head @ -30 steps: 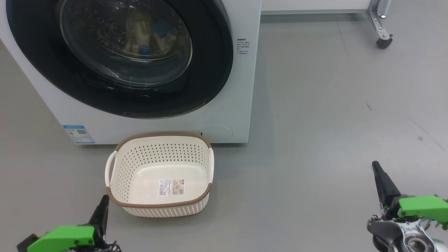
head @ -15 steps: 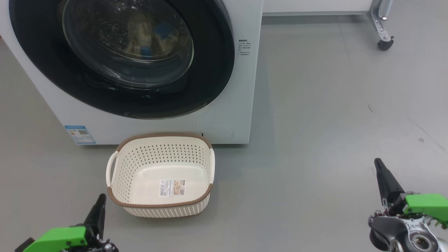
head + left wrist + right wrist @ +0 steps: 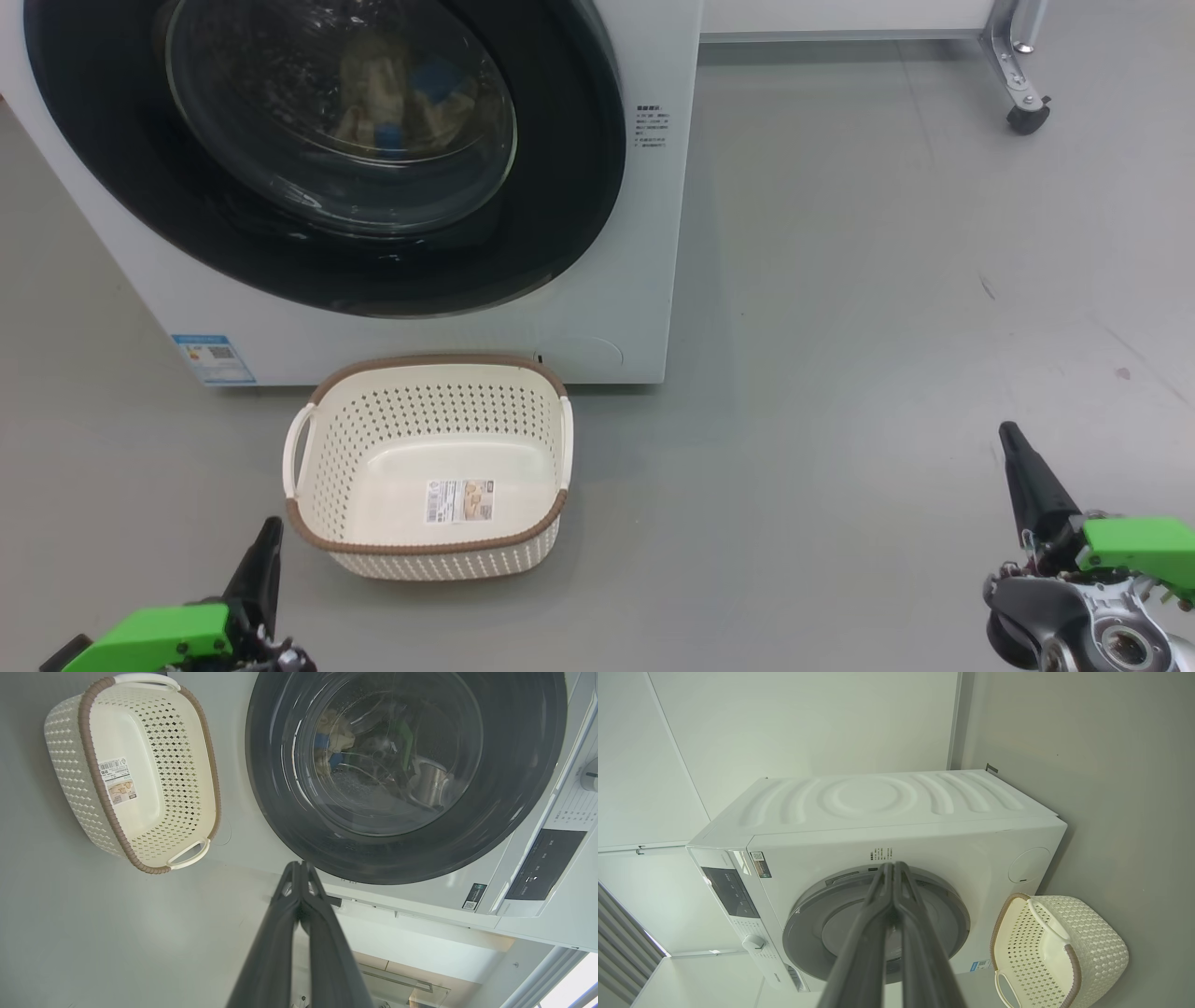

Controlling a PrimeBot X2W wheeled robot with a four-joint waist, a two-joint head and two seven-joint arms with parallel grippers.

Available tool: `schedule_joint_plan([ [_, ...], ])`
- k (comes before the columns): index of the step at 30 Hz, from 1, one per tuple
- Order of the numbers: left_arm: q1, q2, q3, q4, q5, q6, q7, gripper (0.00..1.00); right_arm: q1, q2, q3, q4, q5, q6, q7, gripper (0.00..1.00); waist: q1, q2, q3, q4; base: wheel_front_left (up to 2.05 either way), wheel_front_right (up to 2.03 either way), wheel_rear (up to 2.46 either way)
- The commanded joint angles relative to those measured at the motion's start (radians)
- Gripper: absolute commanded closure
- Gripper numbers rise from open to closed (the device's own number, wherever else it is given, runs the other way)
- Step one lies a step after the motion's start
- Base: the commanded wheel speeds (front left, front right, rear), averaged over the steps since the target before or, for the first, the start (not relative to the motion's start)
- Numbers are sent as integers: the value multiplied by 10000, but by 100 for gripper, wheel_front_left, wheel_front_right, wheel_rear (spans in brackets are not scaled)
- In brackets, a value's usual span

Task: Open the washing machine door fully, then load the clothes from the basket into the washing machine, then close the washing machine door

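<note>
Both tools closed: left tool nr basket, right tool well apart; washing machine door shut, clothes inside

washing machine door: shut, clothes visible through it
basket: on floor, just before washing machine

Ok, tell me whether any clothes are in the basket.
No, the basket holds just a label sticker; the clothes lie inside the washing machine.
</note>
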Motion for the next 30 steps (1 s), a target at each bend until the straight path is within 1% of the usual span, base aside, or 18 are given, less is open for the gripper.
schedule_joint_plan([
  [1, -498, 96, 372, -274, 21, -71, 75, 100, -536, -167, 129, -291, -10, 33, 76, 100, 0, 0, 0, 0, 0, 0, 0],
  [30, -503, 51, 436, -271, 75, -71, 127, 100, -544, -98, 32, -285, -92, 33, 155, 100, 0, 0, 0, 0, 0, 0, 0],
])
